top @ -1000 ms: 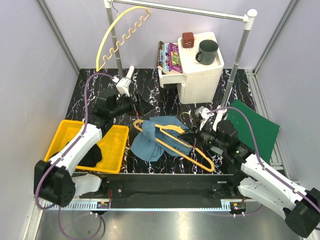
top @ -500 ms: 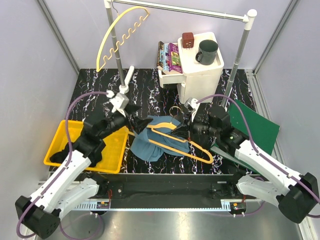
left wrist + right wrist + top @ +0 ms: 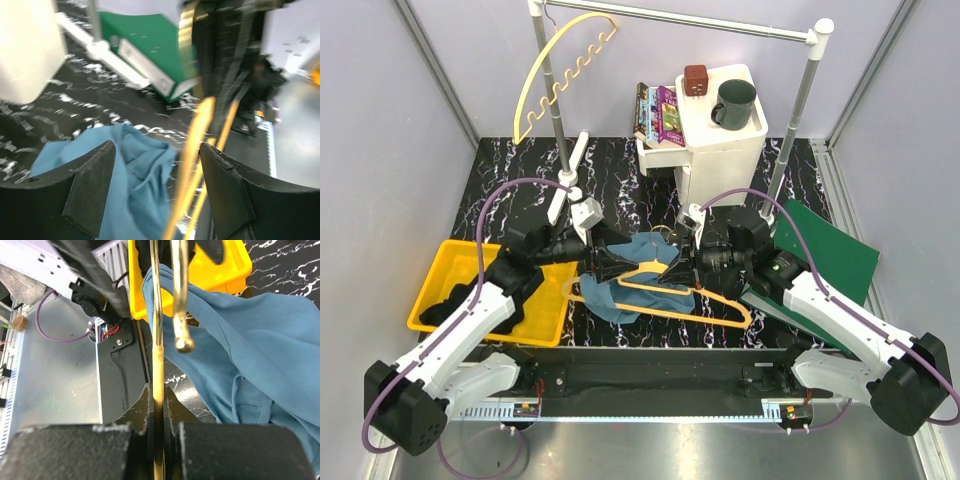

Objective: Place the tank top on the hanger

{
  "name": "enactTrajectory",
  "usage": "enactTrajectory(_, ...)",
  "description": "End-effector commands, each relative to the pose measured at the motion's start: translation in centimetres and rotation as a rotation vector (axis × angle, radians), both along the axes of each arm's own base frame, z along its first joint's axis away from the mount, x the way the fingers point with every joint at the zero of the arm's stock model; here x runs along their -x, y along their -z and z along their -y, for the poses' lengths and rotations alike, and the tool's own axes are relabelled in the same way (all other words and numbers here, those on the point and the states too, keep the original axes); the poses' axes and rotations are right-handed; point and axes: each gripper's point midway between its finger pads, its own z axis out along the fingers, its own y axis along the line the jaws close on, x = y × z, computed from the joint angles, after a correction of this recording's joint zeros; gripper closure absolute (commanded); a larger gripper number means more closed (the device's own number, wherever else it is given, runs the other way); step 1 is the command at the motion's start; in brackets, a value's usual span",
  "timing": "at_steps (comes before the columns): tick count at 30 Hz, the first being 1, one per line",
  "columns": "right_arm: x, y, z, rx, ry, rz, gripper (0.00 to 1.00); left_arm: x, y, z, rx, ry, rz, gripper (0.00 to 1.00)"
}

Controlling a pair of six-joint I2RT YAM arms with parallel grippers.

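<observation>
In the middle of the top view, on the black marbled table, the tank top sits in a rumpled teal heap, and both arms are right in on it! The left gripper comes in from the left side of the frame and reaches the upper left edge of the cloth. The right gripper meets it from the right.

The hanger lies across the heap. Its long bar runs along the lower edge of the cloth from lower left to lower right, and its sloping shoulders cross over the blue. The tank top is already threaded over the hanger's left end, the cloth bunches around and under the frame.

Over to the right wrist view: the right gripper has its fingers pinched tight on a thin orange bar of the hanger. The knobbed tip of the hook sits just to the right of that bar, blue folds of the tank top fill the right of the frame, and a corner of the yellow tray peeks in at the top.

Left wrist view now: the left gripper has its fingers spread wide, gripping nothing. The tank top lies between and beyond them, and the hanger is a blurred streak near the right finger. The green board lies toward the top of the frame.
</observation>
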Motion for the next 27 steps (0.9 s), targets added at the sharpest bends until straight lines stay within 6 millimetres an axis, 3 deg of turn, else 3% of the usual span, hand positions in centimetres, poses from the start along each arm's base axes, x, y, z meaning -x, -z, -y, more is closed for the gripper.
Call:
enactTrajectory(1, -0.1, -2.8, -0.5, -0.046, -0.029, 0.072, 1.00, 2.1, -4.2, 0.5, 0.083, 0.130, 0.106, 0.26)
enactTrajectory(7, 0.9, -3.5, -0.4, -0.071, -0.075, 0.078, 1.00, 4.0, -4.1, 0.8, 0.064, 0.245, 0.068, 0.19)
enactTrajectory(15, 2.1, -4.1, -0.7, -0.094, -0.162, 0.056, 1.00, 3.8, -2.2, 1.6, -0.001, 0.290, -0.011, 0.18)
enactTrajectory(19, 1.9, -4.3, -0.7, -0.096, -0.156, 0.071, 1.00, 5.1, -1.1, 2.0, -0.010, 0.384, -0.033, 0.18)
enactTrajectory(22, 1.9, -4.7, -0.9, -0.102, -0.173, 0.068, 1.00, 5.2, 0.0, 2.4, -0.040, 0.389, -0.058, 0.23)
enactTrajectory(27, 1.5, -4.1, -1.4, -0.082, -0.190, 0.042, 1.00, 5.6, 0.2, 2.8, -0.050, 0.413, -0.076, 0.45)
